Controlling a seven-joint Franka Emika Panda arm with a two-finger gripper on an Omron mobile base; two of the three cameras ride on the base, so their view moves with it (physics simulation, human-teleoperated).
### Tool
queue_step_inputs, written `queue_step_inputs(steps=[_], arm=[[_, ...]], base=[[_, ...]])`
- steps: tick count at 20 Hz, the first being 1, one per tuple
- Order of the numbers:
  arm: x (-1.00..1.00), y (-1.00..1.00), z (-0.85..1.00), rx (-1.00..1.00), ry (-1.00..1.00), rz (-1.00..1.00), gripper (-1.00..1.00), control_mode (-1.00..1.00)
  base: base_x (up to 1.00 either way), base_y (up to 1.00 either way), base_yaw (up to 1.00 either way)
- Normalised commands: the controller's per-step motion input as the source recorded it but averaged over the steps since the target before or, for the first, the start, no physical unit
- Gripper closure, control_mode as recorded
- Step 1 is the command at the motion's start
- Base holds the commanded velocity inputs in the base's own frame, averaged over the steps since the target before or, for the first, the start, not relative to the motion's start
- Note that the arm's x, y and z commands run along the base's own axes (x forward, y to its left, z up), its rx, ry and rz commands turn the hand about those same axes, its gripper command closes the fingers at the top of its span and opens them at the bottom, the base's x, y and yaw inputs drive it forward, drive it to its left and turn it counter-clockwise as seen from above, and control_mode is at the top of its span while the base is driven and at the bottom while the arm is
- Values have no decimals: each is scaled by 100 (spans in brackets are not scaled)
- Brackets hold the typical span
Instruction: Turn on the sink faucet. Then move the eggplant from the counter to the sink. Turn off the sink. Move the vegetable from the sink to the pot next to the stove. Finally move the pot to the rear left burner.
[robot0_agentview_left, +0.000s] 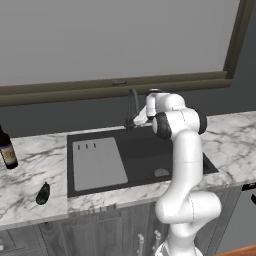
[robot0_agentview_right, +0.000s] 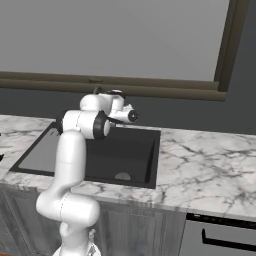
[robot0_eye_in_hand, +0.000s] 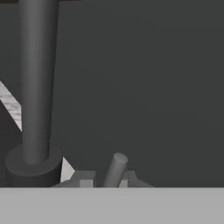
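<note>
The dark faucet (robot0_agentview_left: 132, 106) stands at the back rim of the black sink (robot0_agentview_left: 70, 150). In the hand view its upright pipe (robot0_eye_in_hand: 37, 87) rises at the left, and its short handle lever (robot0_eye_in_hand: 116, 168) sticks up between my fingertips. My gripper (robot0_eye_in_hand: 105, 180) is open around that lever, reaching in from the right of the faucet base (robot0_agentview_left: 131, 122). The dark eggplant (robot0_agentview_left: 43, 194) lies on the marble counter, front left of the sink, far from the gripper.
A wine bottle (robot0_agentview_left: 7, 149) stands on the counter at the far left. A grey drainboard (robot0_agentview_left: 97, 162) covers the sink's left half, with the drain (robot0_agentview_left: 161, 173) at the right. Open marble counter (robot0_agentview_right: 205, 165) stretches right of the sink, above a dark appliance front (robot0_agentview_right: 220, 235).
</note>
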Motion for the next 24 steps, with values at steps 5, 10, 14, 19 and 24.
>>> queue_step_inputs(steps=[5,10,14,19,24], arm=[[0,-45,-29,0,0,-4,100,-100],[0,-48,-39,0,0,0,100,-100],[0,-52,-44,1,0,0,100,-100],[0,-58,-52,2,0,0,100,-100],[0,-60,-59,2,0,0,100,-100]], base=[[0,0,0],[0,0,0],[0,0,0],[0,0,0],[0,0,0]])
